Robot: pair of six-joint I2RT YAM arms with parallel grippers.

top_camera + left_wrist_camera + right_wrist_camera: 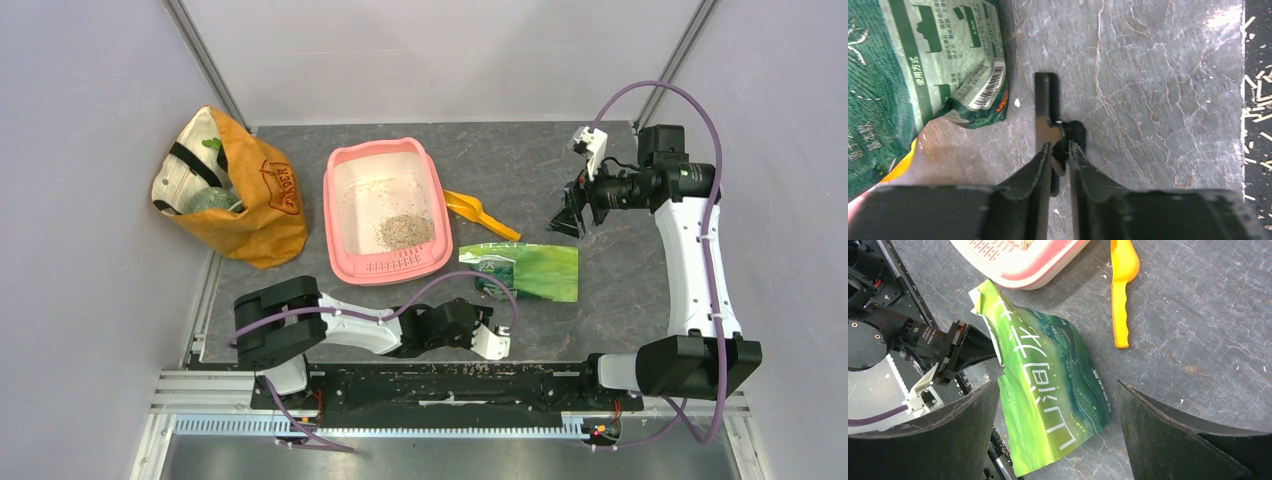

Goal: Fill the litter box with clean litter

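**Top external view: litter lies in the pink tray, both grippers away from it**

From above, the litter box sits on the grey table left of centre, its slotted lip toward the arms. A small pile of litter lies inside near that lip, with stray granules on the pale floor. An orange-tan fabric bag stands to its left. An orange scoop lies just beside its right rim, and a green foil bag lies flat on the near side of the scoop.

Only this view places both arms. The left gripper is low over the table near the front edge, just beside the foil bag's near-left corner. The right gripper hangs raised, well to the right of the tray.

The left wrist view adds what the overhead cannot: the left gripper has its fingers drawn almost together, a mere slit between them and a black tool at their tips. It also shows a barcode on the foil bag's crumpled corner, and pale splinters scattered along the dark strip at the table's edge.

The right wrist view looks down on the foil bag from between the right gripper's widely parted fingers. The litter box and the scoop lie beyond the bag, and the left arm's tip sits just beside the bag's edge.
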